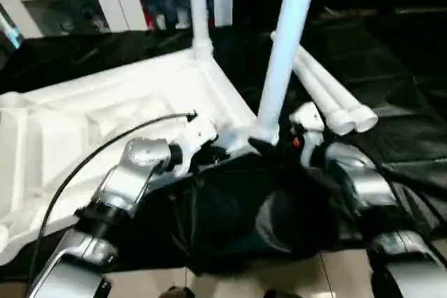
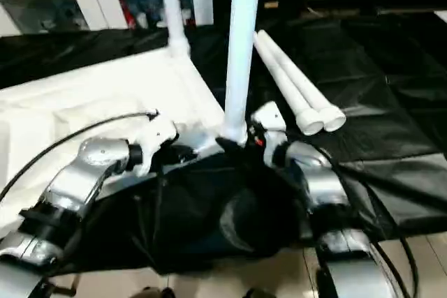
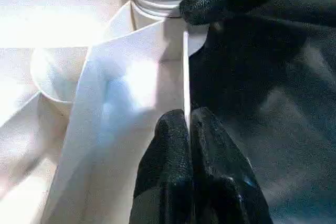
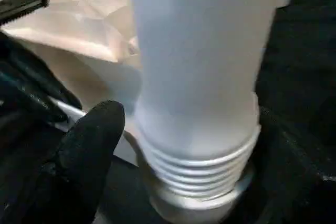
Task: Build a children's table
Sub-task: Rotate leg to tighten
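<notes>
Nearest, the left end effector, fingers pinched shut on the rim wall of the inverted white moulded plastic tabletop, steadies it on black sheeting. At the near corner socket, the right end effector stands open beside an upright white tubular leg, holding nothing; its threads still show, so further turning seems advisable. Beyond stands a second leg; two spare legs lie alongside.

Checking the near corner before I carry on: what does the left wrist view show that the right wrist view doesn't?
Left wrist only: an empty round socket in the table top.
Right wrist only: the near leg rising as a smooth tube above the threads.
Both: the left end effector shut on the thin edge wall of the table top, and that leg's threaded base at the corner socket, with one black right fingertip close beside it.
</notes>
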Robot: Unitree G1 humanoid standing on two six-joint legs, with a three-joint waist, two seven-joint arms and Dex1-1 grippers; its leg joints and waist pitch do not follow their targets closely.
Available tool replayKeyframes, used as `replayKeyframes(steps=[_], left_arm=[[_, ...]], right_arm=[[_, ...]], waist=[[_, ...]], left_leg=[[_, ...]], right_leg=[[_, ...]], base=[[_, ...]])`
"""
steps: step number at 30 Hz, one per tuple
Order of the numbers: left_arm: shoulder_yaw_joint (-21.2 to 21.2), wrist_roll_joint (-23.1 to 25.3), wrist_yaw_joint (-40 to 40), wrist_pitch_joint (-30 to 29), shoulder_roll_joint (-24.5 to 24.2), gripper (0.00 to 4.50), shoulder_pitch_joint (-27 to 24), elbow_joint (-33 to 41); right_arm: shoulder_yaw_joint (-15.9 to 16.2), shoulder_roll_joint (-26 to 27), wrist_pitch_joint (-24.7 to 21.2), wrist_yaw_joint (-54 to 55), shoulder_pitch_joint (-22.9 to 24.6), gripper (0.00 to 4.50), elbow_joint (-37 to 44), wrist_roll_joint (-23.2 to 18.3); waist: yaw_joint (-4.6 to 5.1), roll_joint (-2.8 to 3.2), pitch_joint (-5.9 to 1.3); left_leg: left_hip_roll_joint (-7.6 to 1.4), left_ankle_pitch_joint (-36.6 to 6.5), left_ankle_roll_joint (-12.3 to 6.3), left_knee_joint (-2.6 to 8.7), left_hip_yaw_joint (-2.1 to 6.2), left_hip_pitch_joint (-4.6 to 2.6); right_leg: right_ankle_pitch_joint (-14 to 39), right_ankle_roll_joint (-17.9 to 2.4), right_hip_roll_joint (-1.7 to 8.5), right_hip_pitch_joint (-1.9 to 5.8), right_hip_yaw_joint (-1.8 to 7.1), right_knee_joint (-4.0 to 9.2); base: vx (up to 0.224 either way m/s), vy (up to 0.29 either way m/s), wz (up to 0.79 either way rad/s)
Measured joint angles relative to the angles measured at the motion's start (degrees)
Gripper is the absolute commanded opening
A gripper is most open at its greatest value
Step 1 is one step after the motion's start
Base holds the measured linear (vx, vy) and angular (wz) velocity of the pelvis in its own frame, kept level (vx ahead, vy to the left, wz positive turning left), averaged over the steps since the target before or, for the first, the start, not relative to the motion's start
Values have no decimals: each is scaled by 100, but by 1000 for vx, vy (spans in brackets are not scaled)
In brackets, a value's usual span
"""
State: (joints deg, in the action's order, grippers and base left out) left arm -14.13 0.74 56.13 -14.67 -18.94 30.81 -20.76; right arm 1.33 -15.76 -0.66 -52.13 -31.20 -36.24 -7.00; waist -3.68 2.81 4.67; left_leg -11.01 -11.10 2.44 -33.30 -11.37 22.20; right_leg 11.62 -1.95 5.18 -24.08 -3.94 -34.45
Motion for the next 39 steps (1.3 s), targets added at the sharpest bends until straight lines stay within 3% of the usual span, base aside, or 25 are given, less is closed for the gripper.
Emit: replayKeyframes(steps=[10,18,30,39], left_arm=[[-85,-114,422,6,-272,0,-262,377],[-91,-156,484,0,-314,0,-301,422],[-91,-159,476,-33,-346,0,-337,468],[-89,-153,344,-120,-341,0,-380,472]], right_arm=[[138,-299,-422,-220,511,403,1097,-44],[178,-330,-419,-231,557,403,1125,-117],[371,-268,-362,-229,455,290,910,-85],[372,-105,-297,12,484,275,795,-59]], waist=[[-14,2,1],[-3,1,1],[-3,0,0],[31,-8,-4]], left_leg=[[-2,2,4,-55,4,-5],[-1,2,3,-62,6,-3],[-2,2,3,-102,12,0],[-5,3,2,-121,13,-8]], right_leg=[[-2,5,5,3,7,-56],[-3,5,5,4,7,-61],[-4,7,8,6,8,-91],[-5,7,9,6,12,-123]], base=[[0,0,0],[0,0,0],[0,0,0],[0,0,0]])
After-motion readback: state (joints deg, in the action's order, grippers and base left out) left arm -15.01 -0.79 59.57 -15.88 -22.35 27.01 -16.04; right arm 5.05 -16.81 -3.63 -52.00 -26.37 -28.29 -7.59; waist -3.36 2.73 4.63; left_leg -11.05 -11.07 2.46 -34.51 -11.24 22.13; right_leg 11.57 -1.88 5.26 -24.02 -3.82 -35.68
